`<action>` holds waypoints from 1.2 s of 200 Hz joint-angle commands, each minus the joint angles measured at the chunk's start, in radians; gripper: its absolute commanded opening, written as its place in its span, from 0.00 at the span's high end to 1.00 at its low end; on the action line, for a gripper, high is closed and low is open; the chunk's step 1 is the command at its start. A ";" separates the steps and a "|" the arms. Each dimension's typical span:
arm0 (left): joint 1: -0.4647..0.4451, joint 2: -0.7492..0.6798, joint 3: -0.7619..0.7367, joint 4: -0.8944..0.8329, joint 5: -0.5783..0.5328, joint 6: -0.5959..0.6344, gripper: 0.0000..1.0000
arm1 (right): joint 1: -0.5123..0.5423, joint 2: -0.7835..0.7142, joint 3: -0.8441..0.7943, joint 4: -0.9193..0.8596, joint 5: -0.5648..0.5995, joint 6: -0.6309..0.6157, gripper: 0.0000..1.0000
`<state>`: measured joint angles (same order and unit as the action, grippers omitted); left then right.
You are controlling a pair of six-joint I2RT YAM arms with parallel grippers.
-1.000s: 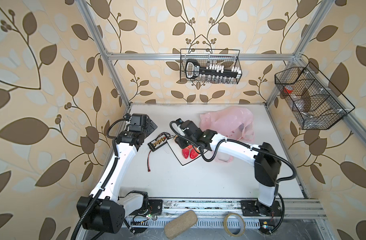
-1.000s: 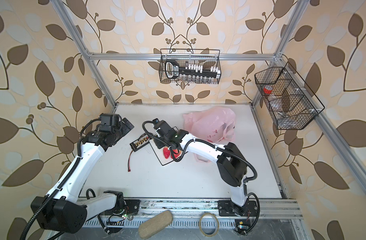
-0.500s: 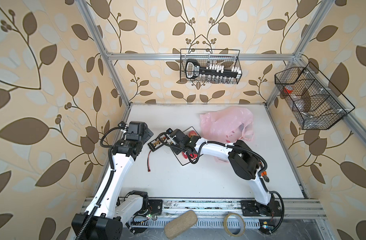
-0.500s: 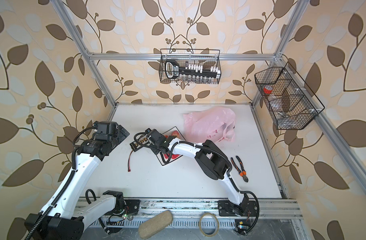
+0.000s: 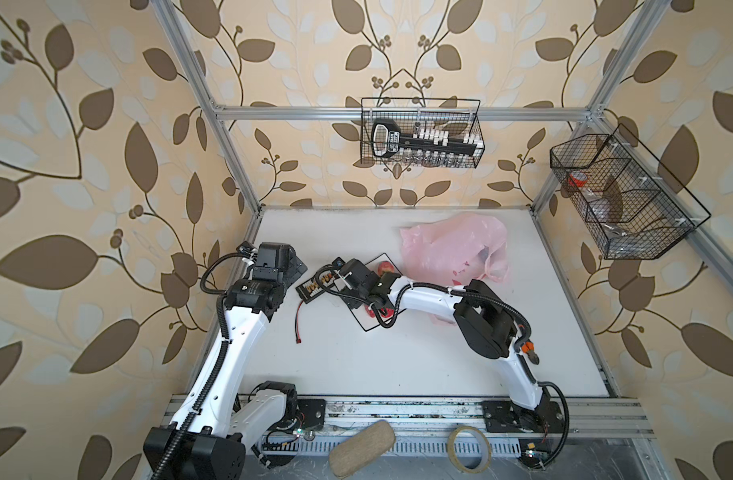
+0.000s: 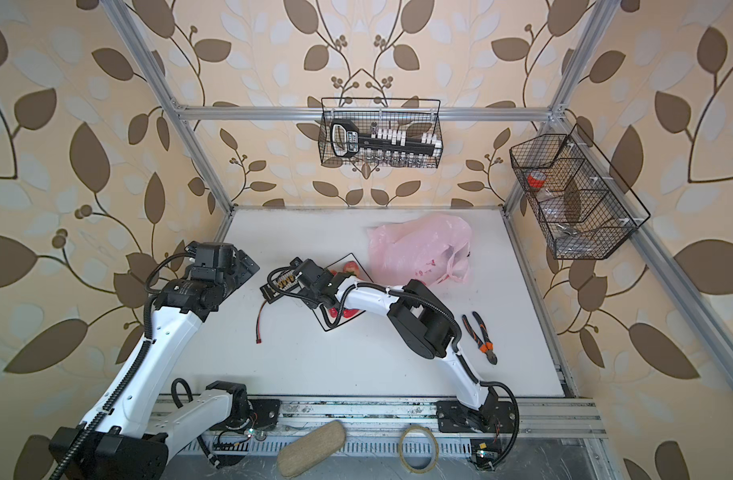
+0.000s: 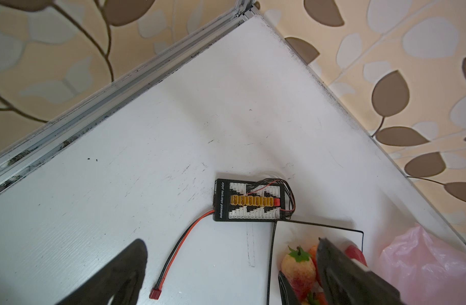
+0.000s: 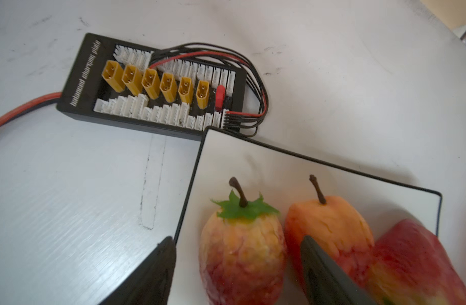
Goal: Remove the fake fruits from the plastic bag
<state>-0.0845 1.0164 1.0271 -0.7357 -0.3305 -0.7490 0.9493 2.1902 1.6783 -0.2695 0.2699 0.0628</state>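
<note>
I have both top views high above the near edge, side by side, looking down on the whole white table point(image 5: 356, 365). The left wrist camera looks at a slant from well above the table toward the far left corner. The right wrist camera sits low and close. Both wrist views share the charging board point(image 7: 249, 200), the plate point(image 8: 253, 163) corner and a green-capped strawberry point(image 8: 242, 253).

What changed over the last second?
The right gripper lowered over the plate, and its jaws opened, now straddling a strawberry lying on the plate. The left arm drew back slightly. The bag, board and plate stayed put.
</note>
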 commanded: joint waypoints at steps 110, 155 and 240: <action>0.003 -0.079 -0.278 0.377 -0.178 0.242 0.01 | -0.523 -1.095 -0.729 0.131 0.096 0.230 0.15; 0.004 -0.021 -0.420 0.612 -0.092 0.437 0.01 | -0.928 -1.141 -1.092 0.439 0.032 0.168 0.11; 0.005 0.201 -0.530 1.012 0.021 0.588 0.01 | -0.989 -0.769 -1.347 1.170 -0.156 0.041 0.10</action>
<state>-0.0841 1.1618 0.4885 0.1211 -0.3389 -0.2153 -0.0265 1.3552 0.3775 0.6224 0.2146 0.1413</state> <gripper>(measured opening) 0.989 0.903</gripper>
